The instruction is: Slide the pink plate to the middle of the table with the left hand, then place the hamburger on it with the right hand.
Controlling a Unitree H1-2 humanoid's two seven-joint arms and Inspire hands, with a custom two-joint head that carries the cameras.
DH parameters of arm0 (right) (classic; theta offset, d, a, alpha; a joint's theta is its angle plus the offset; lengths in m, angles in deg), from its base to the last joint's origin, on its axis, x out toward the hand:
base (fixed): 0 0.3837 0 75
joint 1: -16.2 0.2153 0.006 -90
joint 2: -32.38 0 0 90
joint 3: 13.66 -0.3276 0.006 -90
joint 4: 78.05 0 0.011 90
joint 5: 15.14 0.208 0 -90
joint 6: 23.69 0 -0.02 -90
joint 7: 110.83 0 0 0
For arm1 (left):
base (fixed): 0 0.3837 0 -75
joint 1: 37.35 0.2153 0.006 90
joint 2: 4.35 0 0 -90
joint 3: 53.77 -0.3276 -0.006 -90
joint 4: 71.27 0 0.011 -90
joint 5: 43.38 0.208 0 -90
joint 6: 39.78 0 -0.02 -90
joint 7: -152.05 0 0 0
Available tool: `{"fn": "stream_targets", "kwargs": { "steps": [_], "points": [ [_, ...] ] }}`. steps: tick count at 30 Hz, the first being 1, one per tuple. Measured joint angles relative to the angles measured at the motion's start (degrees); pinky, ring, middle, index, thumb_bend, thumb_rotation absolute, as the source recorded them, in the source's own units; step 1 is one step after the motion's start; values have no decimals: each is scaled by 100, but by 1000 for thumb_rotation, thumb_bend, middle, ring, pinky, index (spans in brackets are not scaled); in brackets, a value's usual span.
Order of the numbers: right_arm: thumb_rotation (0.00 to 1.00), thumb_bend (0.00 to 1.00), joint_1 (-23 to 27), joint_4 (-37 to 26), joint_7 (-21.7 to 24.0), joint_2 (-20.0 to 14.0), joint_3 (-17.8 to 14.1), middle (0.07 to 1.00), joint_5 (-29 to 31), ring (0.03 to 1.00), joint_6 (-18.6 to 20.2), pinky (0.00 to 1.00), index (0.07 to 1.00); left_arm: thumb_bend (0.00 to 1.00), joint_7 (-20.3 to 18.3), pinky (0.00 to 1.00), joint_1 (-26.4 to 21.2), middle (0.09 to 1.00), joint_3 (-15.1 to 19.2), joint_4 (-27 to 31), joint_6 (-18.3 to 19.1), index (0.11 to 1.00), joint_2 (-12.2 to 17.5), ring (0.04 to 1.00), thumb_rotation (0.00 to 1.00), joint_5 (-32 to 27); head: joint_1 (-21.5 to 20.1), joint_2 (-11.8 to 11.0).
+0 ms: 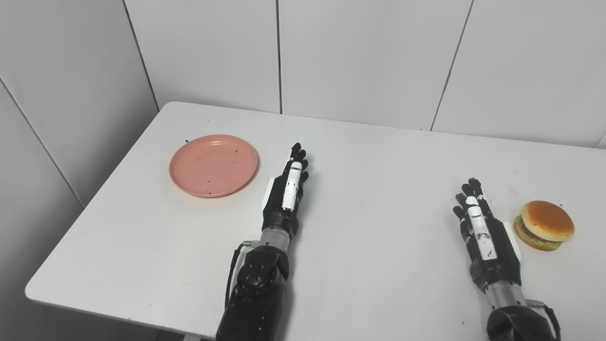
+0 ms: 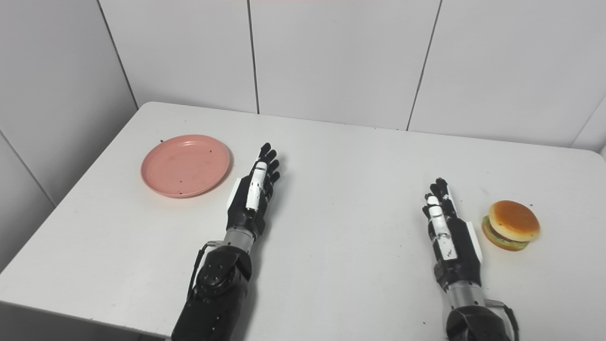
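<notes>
The left robot hand (image 1: 287, 194) is stretched out flat, edge-on, with its fingers straight, close together and pointing away toward the wall; it holds nothing. It sits low over the white surface (image 1: 369, 199), a little left of the middle, though whether it touches the top I cannot tell. Just beside it, to its left and slightly farther back, lies the pink plate (image 1: 213, 165), flat on the surface near the far left corner and apart from the fingers. The plate is bare apart from a few dark specks.

The right robot hand (image 1: 483, 227) is posed the same way over the right side of the surface: fingers extended, pointing away, nothing in its hold. Just to its right, not touching it, the hamburger (image 1: 544, 224) rests upright on the surface near the right edge, its tan bun on top and a green layer showing at the rim. Plate and hamburger are well apart, with both hands between them.
</notes>
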Motion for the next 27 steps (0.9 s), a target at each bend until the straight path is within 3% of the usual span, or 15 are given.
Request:
{"fn": "stream_targets", "kwargs": {
  "steps": [6, 11, 15, 18, 23, 27],
  "points": [
    [791, 480, -20, -22, 23, -44, -29, 1000, -23, 998, 0, 1000, 1000, 469, 97, 998, -592, 991, 435, 130, 157, 981, 434, 994, 1000, -201, -9, 0],
    [784, 456, -38, -55, 22, -41, -31, 1000, -28, 998, 0, 1000, 1000, 527, 109, 894, -742, 907, 688, 96, 241, 894, 624, 915, 1000, -387, -9, -9],
    [781, 451, -49, -58, 20, -56, -40, 1000, -33, 993, 0, 999, 1000, 526, 375, 824, -938, 837, 980, 83, 352, 823, 790, 847, 1000, -397, 9, -9],
    [780, 452, -53, -68, 11, -55, -40, 1000, -43, 994, 0, 1000, 1000, 545, 458, 769, -1053, 786, 1081, -2, 350, 771, 1058, 798, 1000, -385, 0, -26],
    [778, 447, -63, -78, 11, -55, -43, 1000, -41, 996, 0, 1000, 1000, 479, 548, 718, -1144, 732, 1358, -310, 341, 706, 1392, 749, 1000, -423, 27, -35],
    [778, 455, -77, -94, 12, -56, -52, 1000, -38, 997, 0, 1000, 1000, 475, 560, 710, -1191, 727, 1550, -589, 341, 706, 1611, 741, 1000, -477, 35, -26]
  ]
}}
